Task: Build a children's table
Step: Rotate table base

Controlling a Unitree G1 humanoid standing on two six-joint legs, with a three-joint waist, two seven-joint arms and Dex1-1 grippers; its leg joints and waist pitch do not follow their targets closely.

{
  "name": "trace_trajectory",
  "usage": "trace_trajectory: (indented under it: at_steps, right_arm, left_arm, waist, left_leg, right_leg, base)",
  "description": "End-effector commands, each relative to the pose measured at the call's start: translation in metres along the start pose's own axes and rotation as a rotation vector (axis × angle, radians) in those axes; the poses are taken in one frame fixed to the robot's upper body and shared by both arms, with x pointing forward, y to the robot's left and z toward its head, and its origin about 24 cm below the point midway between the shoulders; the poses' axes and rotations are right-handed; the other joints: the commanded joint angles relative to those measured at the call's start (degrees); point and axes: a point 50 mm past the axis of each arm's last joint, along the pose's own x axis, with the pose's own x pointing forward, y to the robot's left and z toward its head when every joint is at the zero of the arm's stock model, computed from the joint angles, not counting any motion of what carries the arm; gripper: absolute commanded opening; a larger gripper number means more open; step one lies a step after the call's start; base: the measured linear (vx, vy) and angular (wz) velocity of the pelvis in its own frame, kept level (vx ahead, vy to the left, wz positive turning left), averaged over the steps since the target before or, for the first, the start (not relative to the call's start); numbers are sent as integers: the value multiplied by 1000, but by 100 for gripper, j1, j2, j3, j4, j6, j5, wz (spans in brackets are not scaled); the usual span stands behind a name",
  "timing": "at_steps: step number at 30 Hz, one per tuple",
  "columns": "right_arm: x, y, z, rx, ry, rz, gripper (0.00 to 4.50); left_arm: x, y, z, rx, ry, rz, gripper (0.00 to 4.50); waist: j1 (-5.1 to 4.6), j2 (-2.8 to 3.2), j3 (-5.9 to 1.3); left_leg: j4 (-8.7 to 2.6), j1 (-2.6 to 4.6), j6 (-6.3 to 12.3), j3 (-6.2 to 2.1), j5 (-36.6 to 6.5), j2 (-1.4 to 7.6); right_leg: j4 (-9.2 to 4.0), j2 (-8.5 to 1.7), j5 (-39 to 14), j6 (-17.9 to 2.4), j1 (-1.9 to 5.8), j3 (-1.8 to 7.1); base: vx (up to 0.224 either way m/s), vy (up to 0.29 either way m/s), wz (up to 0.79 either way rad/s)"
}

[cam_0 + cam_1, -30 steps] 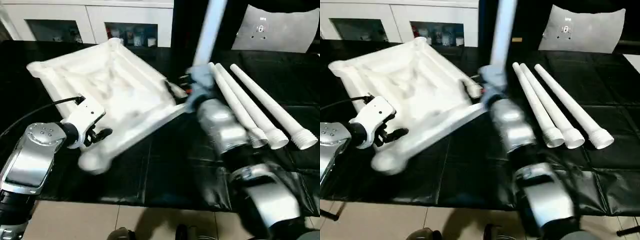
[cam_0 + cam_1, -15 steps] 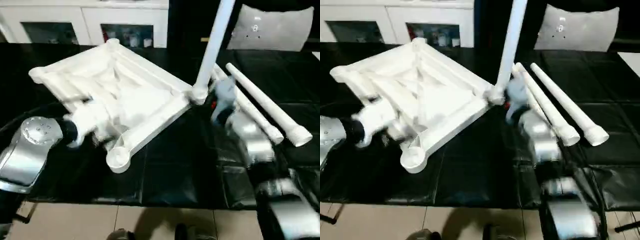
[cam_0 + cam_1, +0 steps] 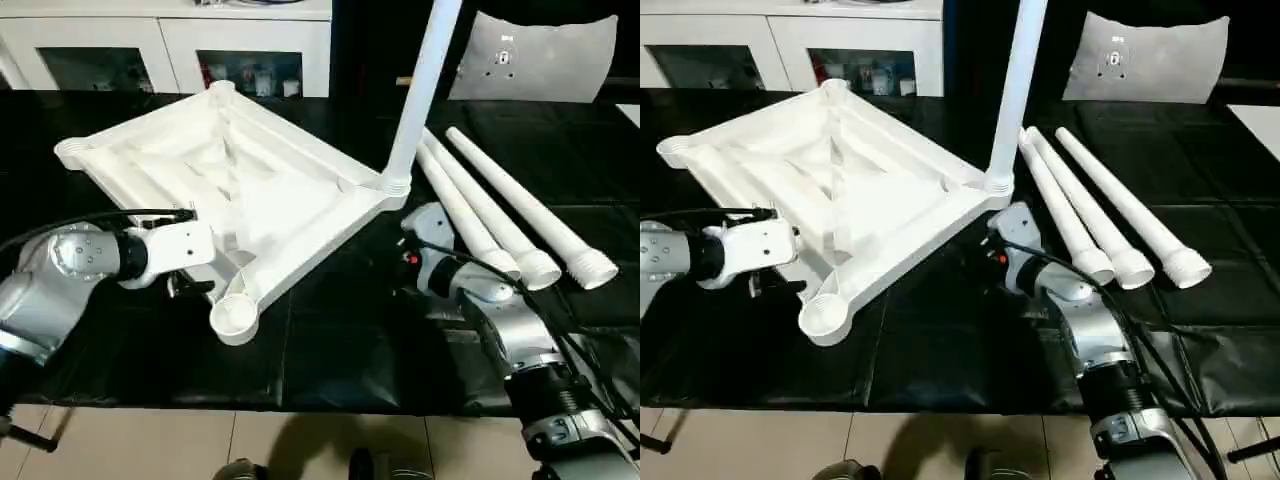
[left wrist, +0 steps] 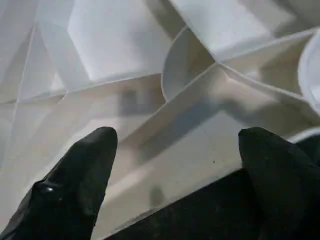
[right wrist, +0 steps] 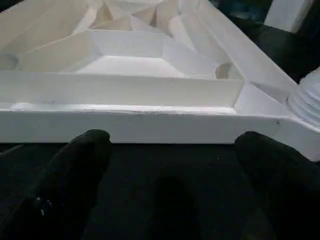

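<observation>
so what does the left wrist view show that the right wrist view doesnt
Left wrist view: looks down into the tabletop underside from close, a curved socket wall where ribs meet, the open left hand over its edge.

Right wrist view: the tabletop's outer side rail seen edge-on, the threaded base of the screwed-in leg at the corner, the open right hand over the black mat, off the table.

Both: two spread black fingers, white ribs, and black mat at the edge.

black table [image 3: 330, 340]: upturned tabletop [image 3: 230, 180], three loose legs [image 3: 500, 215].
</observation>
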Motion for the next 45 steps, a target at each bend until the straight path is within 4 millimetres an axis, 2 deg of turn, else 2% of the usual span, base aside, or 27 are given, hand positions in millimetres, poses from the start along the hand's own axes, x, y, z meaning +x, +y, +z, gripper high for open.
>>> trace_trajectory:
  at_steps: [1, 4, 8, 14, 16, 18, 22, 24, 26, 30, 32, 33, 35, 38, 39, 40, 43, 45]
  right_arm:
    - [-3, 0, 0, -14, 13, 0, 450]
    - [-5, 0, 1, -24, 17, 14, 450]
    - [-10, 1, 4, -27, 5, 54, 450]
    - [-15, 1, 5, -39, -3, 62, 450]
    - [-18, 3, 7, -30, -13, 99, 450]
    - [-22, 9, 9, -21, -17, 174, 450]
    - [-30, 14, 13, 17, -17, 272, 450]
    - [-34, 16, 14, 17, 2, 300, 450]
    - [-38, 21, 15, 9, 2, 343, 450]
    - [-46, 32, 17, 35, 9, 421, 450]
    - [-50, 37, 19, -37, 12, 423, 450]
    - [-50, 37, 19, -37, 12, 423, 450]
    - [-53, 42, 18, -94, 37, 461, 450]
    - [-56, 48, 18, -131, 36, 504, 450]
    - [-57, 50, 18, -145, 37, 526, 450]
    - [-58, 51, 18, -129, 42, 537, 450]
    - [-60, 52, 19, -119, 48, 561, 450]
    - [-63, 52, 19, -123, 53, 570, 450]
  left_arm:
    - [-4, 0, -11, 28, 56, -49, 426]
    - [-8, 5, -13, 36, 59, -58, 426]
    - [-17, 12, -16, 44, 72, -52, 426]
    - [-22, 19, -12, 28, 12, -37, 426]
    - [-24, 23, -12, 25, 9, -27, 426]
    - [-26, 22, -16, 38, 40, -56, 426]
    - [-18, 16, -22, 79, 67, -96, 426]
    - [-9, 10, -24, 98, 60, -118, 426]
    - [-5, 6, -26, 107, 63, -152, 426]
    - [3, 2, -25, 129, 54, -189, 426]
    - [10, -1, -22, 160, 31, -211, 398]
    - [10, -1, -22, 160, 31, -211, 391]
    - [15, -1, -19, 177, 8, -209, 388]
    - [22, 0, -9, 192, -53, -204, 362]
    - [24, 0, -4, 201, -78, -209, 355]
    - [26, -1, -2, 202, -92, -218, 334]
    - [30, -3, 4, 199, -118, -253, 319]
    - [32, -8, 10, 158, -166, -310, 289]
  waist:
    - [28, 77, -500]
    - [41, 111, -515]
    - [40, 118, -514]
    - [66, 132, -496]
    - [82, 140, -493]
    - [97, 129, -492]
    - [142, 134, -477]
    - [163, 126, -483]
    - [180, 149, -468]
    - [196, 127, -459]
    - [217, 129, -437]
    - [207, 118, -430]
    - [198, 107, -412]
    - [194, 105, -395]
    - [180, 96, -397]
    - [181, 94, -408]
    - [174, 104, -416]
    - [191, 111, -433]
  left_leg:
    - [-407, 48, 225, -131, -1159, 273]
    - [-406, 46, 179, -130, -1114, 279]
    - [-409, 53, 178, -128, -1165, 287]
    - [-415, 76, 121, -131, -1308, 290]
    - [-419, 99, 134, -128, -1343, 292]
    - [-420, 88, 152, -131, -1349, 293]
    - [-429, 83, 238, -132, -1317, 294]
    - [-426, 86, 211, -133, -1322, 291]
    - [-428, 103, 185, -132, -1354, 294]
    - [-443, 102, 215, -140, -1418, 296]
    - [-445, 128, 173, -139, -1522, 289]
    - [-452, 110, 167, -151, -1547, 283]
    - [-446, 138, 132, -158, -1713, 270]
    - [-418, 175, 168, -145, -1775, 240]
    - [-426, 154, 172, -163, -1798, 240]
    - [-430, 162, 178, -172, -1794, 257]
    - [-449, 149, 205, -181, -1732, 280]
    - [-464, 151, 214, -174, -1653, 305]
  right_leg:
    - [-412, -496, -2310, -782, 355, 376]
    - [-383, -504, -2170, -836, 376, 383]
    - [-378, -496, -2057, -910, 374, 385]
    - [-416, -508, -2342, -843, 367, 381]
    - [-425, -497, -2337, -828, 351, 381]
    - [-419, -503, -2305, -830, 368, 382]
    - [-428, -484, -2291, -768, 365, 380]
    - [-449, -502, -2444, -685, 362, 377]
    - [-475, -506, -2571, -624, 345, 377]
    - [-496, -496, -2630, -571, 342, 362]
    - [-541, -506, -2867, -474, 323, 351]
    - [-540, -505, -2924, -454, 335, 341]
    - [-593, -518, -3262, -316, 327, 317]
    - [-673, -523, -3581, -156, 302, 293]
    - [-676, -525, -3633, -121, 331, 267]
    - [-681, -526, -3588, -105, 335, 256]
    - [-655, -529, -3363, -166, 348, 271]
    - [-623, -539, -3103, -312, 359, 296]
  base:
    - [0, 0, 0]
    - [0, 0, 0]
    - [0, 0, 0]
    - [0, 0, 0]
    - [0, 0, 0]
    - [0, 0, 0]
    - [0, 0, 0]
    - [0, 0, 0]
    - [0, 0, 0]
    - [0, 0, 0]
    - [0, 0, 0]
    - [0, 0, 0]
    - [0, 0, 0]
    - [0, 0, 0]
    - [0, 0, 0]
    - [0, 0, 0]
    - [0, 0, 0]
    - [0, 0, 0]
